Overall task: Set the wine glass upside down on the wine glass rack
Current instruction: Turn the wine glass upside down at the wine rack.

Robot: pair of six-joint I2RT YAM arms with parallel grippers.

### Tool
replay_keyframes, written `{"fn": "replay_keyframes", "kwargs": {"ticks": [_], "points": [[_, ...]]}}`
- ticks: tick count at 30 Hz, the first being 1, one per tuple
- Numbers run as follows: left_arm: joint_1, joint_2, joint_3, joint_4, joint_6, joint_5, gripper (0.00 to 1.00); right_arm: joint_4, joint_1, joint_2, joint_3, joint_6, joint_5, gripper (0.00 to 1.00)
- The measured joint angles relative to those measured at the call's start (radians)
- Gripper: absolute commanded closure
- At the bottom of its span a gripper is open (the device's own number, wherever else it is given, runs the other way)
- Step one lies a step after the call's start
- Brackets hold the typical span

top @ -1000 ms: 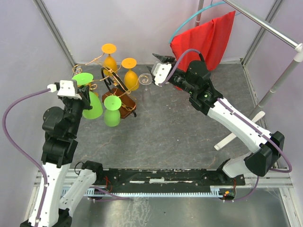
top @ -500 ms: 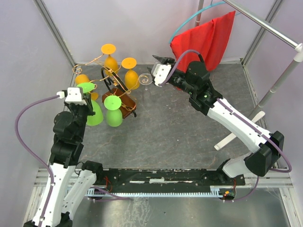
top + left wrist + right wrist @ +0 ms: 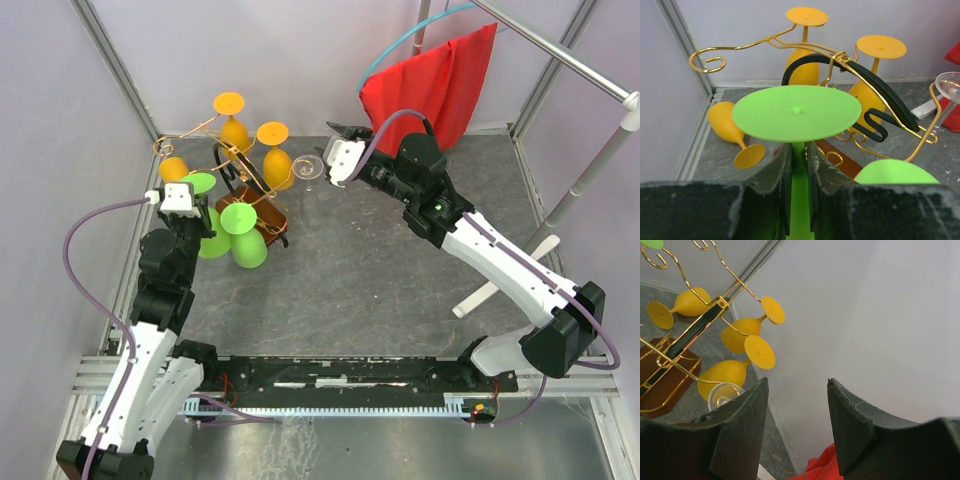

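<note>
My left gripper point(image 3: 799, 151) is shut on the stem of a green wine glass point(image 3: 796, 112), just under its round foot. In the top view this glass point(image 3: 213, 246) is held foot up and tilted, by the left gripper point(image 3: 196, 208), beside the rack's left side. The wine glass rack point(image 3: 840, 57) has copper wire arms, a black loop handle point(image 3: 890, 100) and a brown base point(image 3: 268, 228). A second green glass point(image 3: 244, 238) is upside down at the rack's near side. My right gripper point(image 3: 338, 127) is open and empty at the back, right of the rack.
Two orange glasses point(image 3: 232, 122) point(image 3: 275, 155) hang upside down on the rack's far arms. Another orange glass point(image 3: 730, 127) lies on its side by the left wall. A clear glass point(image 3: 308, 168) is near the right gripper. A red cloth point(image 3: 435, 85) hangs at the back right.
My left arm has lowered the green glass and moved it slightly right, close against the rack and the second green glass. The right gripper has shifted only slightly.
</note>
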Motion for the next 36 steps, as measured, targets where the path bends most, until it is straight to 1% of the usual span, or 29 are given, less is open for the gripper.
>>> {"fn": "replay_keyframes", "kwargs": {"ticks": [5, 7, 11, 15, 23, 28, 36], "points": [[0.054, 0.090, 0.000, 0.095, -0.018, 0.081, 0.97, -0.001, -0.006, -0.002, -0.009, -0.003, 0.005, 0.42], [0.101, 0.111, -0.003, 0.114, -0.032, 0.135, 0.97, -0.001, -0.008, -0.002, -0.013, -0.005, 0.008, 0.42], [0.237, 0.115, -0.043, 0.178, -0.077, 0.254, 0.97, -0.002, -0.011, -0.002, -0.019, -0.006, 0.014, 0.42], [0.320, 0.116, -0.101, 0.251, -0.121, 0.362, 0.97, -0.002, -0.016, -0.002, -0.020, -0.006, 0.019, 0.42], [0.339, 0.183, -0.181, 0.429, -0.165, 0.547, 0.97, -0.004, -0.020, -0.002, -0.020, -0.010, 0.023, 0.42], [0.343, 0.227, -0.209, 0.517, -0.165, 0.587, 0.97, -0.013, -0.023, -0.002, -0.020, -0.015, 0.026, 0.42], [0.352, 0.298, -0.306, 0.745, -0.169, 0.601, 0.97, -0.028, -0.023, 0.011, -0.016, -0.018, 0.026, 0.42]]}}
